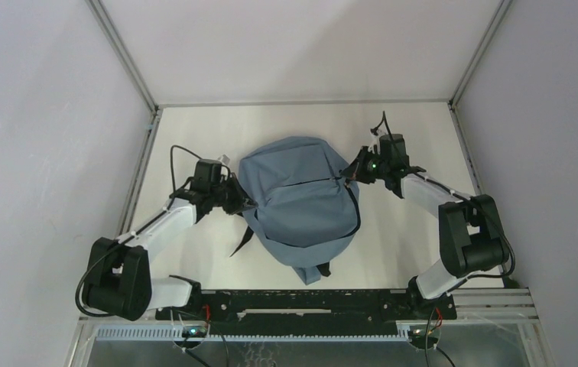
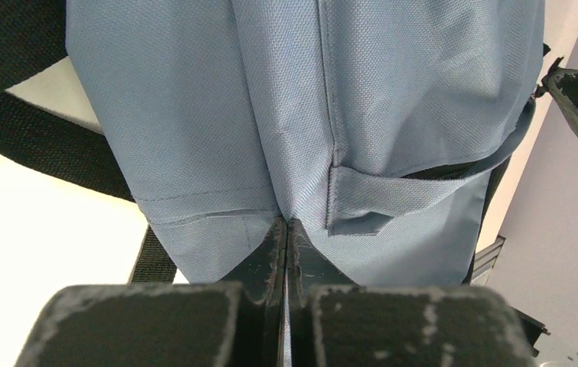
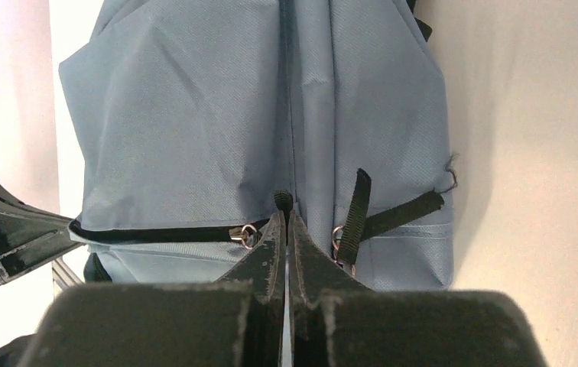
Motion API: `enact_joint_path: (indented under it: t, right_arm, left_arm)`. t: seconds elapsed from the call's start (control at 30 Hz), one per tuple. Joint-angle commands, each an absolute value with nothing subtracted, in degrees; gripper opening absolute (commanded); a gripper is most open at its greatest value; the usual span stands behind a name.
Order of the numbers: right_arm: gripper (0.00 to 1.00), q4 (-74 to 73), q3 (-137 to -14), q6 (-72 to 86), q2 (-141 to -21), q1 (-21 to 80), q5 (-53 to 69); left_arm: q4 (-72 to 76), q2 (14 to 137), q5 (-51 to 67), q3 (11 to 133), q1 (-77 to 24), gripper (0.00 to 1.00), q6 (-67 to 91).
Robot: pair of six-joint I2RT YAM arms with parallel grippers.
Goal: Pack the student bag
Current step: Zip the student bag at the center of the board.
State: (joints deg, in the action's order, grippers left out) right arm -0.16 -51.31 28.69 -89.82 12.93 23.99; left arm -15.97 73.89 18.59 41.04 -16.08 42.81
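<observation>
The student bag [image 1: 301,199], a soft blue-grey backpack with black straps, lies in the middle of the white table. My left gripper [image 1: 249,205] is at its left side, shut on a pinched fold of the bag's fabric [image 2: 286,218]. My right gripper [image 1: 349,174] is at its right side, shut on a black zip pull tab [image 3: 284,201] beside a dark zip line [image 3: 156,232] and metal zip rings [image 3: 248,233]. A second black pull strap [image 3: 358,210] hangs just right of the jaws. Nothing else of the task is in view.
Black shoulder straps [image 2: 34,130] trail from the bag onto the table [image 1: 194,130] at its left and near side. White walls and metal frame posts [image 1: 121,53] enclose the table. A black rail [image 1: 301,302] runs along the near edge between the arm bases.
</observation>
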Motion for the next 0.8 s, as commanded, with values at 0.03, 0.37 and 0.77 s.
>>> enact_joint_path:
  t: [0.03,0.37,0.77]
  right_arm:
    - [0.00,3.6,-51.1,27.6,-89.0,10.7,22.7]
    - [0.00,4.7,-53.6,28.1,-91.5,6.0,21.4]
    - [0.00,2.2,-61.7,29.1,-97.7,-9.2,24.2]
  left_arm:
    - [-18.1,72.3,19.3,40.0,-14.9,0.00,40.0]
    - [-14.8,78.0,19.8,44.9,-24.1,0.00,42.0]
    - [-9.9,96.2,27.7,64.9,-35.7,0.06,45.2]
